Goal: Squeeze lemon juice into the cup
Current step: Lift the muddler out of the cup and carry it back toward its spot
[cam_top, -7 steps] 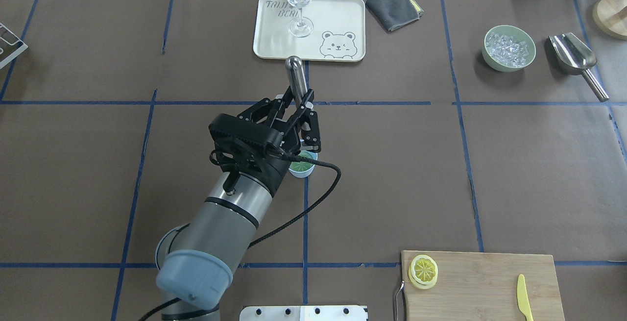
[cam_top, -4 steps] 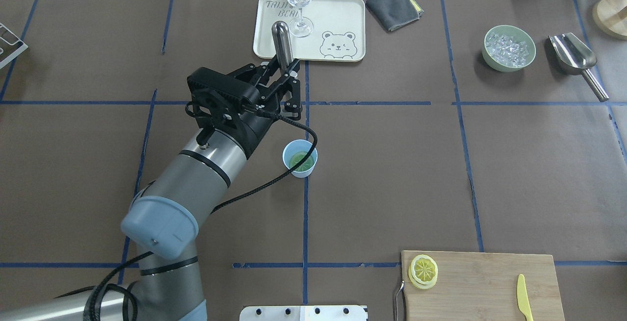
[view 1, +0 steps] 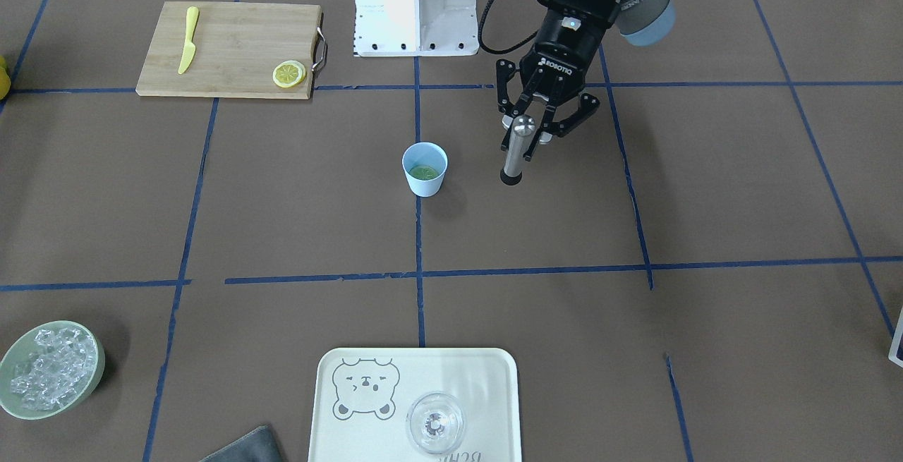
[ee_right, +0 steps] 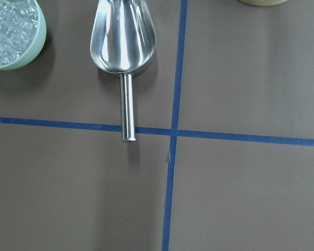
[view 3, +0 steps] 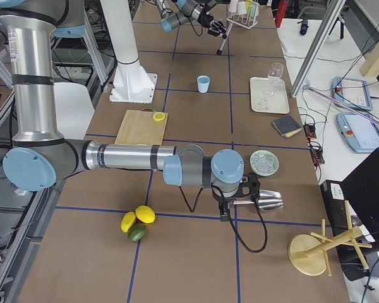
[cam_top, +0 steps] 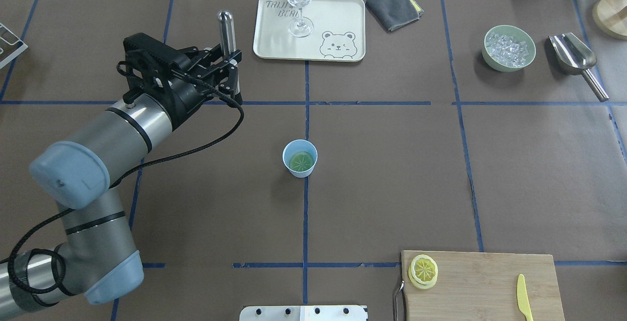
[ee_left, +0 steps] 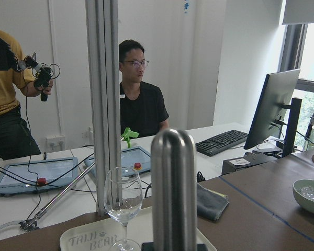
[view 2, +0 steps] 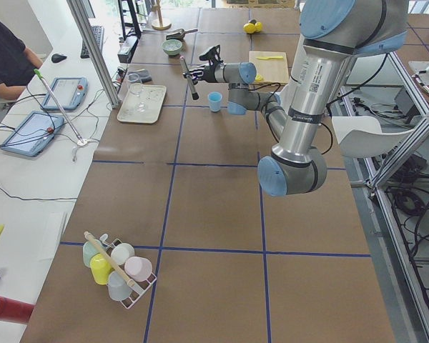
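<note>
Swinging away from the cup (cam_top: 300, 158) toward 10 o'clock, the left gripper (cam_top: 230, 64) is now carrying the steel muddler (cam_top: 226, 27) upright, jaws clamping its shaft. The right gripper (view 3: 247, 188) is hovering near the ice scoop (ee_right: 123, 42), its jaws wide apart. The lemon (cam_top: 424, 268) is lying on its twin at the cutting board's (cam_top: 490, 286) 9 o'clock end, at 4 o'clock from the cup. It is likely light, soft and slippery, best pinched across the rind. Bare table is leaving room between board and cup.
</note>
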`<action>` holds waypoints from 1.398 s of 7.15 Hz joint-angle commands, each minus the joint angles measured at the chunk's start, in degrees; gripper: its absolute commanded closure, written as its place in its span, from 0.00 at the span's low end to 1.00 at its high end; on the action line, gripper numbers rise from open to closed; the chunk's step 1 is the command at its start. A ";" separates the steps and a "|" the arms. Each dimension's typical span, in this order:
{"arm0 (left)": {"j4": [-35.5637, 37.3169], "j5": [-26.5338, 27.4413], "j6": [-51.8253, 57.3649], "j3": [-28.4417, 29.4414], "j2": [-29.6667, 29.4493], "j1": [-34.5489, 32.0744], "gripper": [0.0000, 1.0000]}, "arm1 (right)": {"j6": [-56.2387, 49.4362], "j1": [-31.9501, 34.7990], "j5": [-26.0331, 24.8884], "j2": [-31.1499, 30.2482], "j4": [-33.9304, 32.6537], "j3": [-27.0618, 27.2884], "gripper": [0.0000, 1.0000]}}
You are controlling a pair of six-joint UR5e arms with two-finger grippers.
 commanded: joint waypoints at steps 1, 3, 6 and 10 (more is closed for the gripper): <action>4.07 -6.67 0.01 -3.59 6.09 -2.26 1.00 | -0.07 -0.05 -0.16 -0.30 -0.09 -0.16 0.00; 4.08 -19.10 0.01 -5.97 13.99 -7.33 1.00 | 0.02 0.03 -0.07 -0.47 0.00 0.01 0.00; 4.17 -37.47 -0.78 -7.39 26.31 -14.47 1.00 | 0.02 -0.05 -0.07 -0.47 0.00 0.01 0.00; 27.72 -45.35 -1.66 -7.39 23.12 -19.04 1.00 | -0.07 -0.06 -0.16 -0.12 0.00 0.01 0.00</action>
